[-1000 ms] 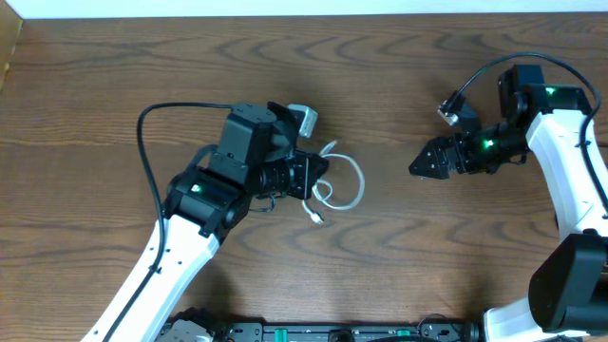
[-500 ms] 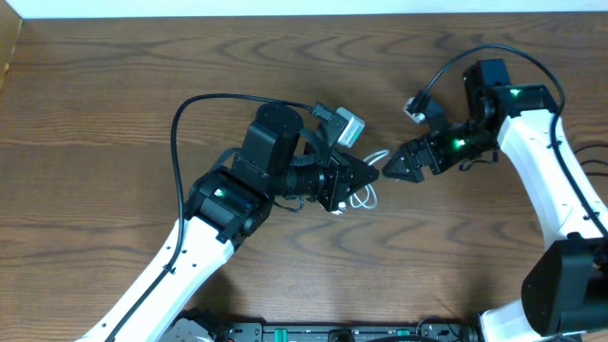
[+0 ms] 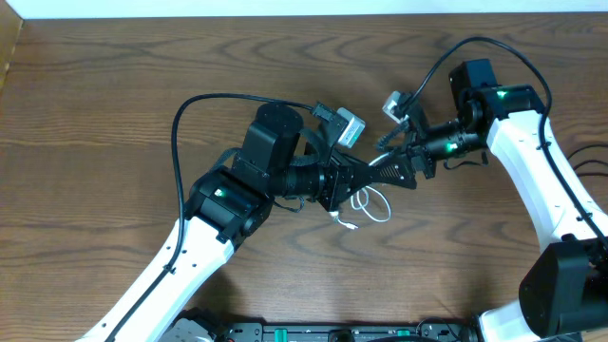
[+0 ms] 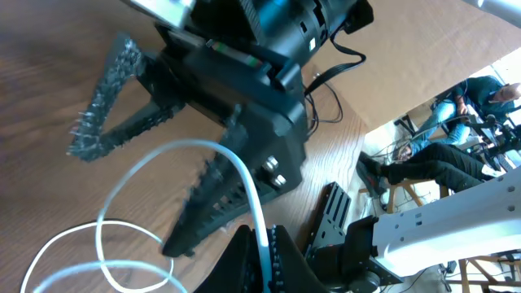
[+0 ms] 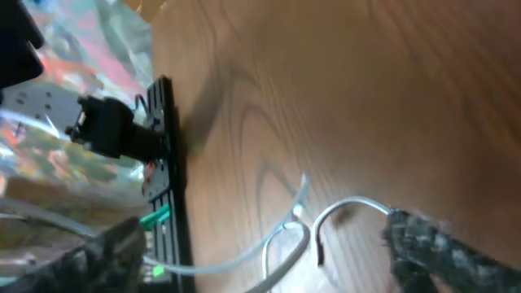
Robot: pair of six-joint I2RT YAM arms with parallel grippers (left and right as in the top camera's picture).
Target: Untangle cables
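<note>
The white cable hangs in loose loops above the wooden table, just below the point where both grippers meet. My left gripper is shut on a strand of it; in the left wrist view the white cable arcs up out of the closed jaws and loops off to the left. My right gripper is open, tip to tip with the left one, its fingers straddling that raised strand. In the right wrist view the white cable runs between the open fingers. The black cable does not clearly show.
The thick black robot wire arcs over the table behind the left arm. A black rail with green parts runs along the table's front edge. People and chairs are beyond the table.
The left arm carried the white cable to the right, then stayed. The right gripper moved left to meet it and began to close around the raised strand. The loops now hang lower.
</note>
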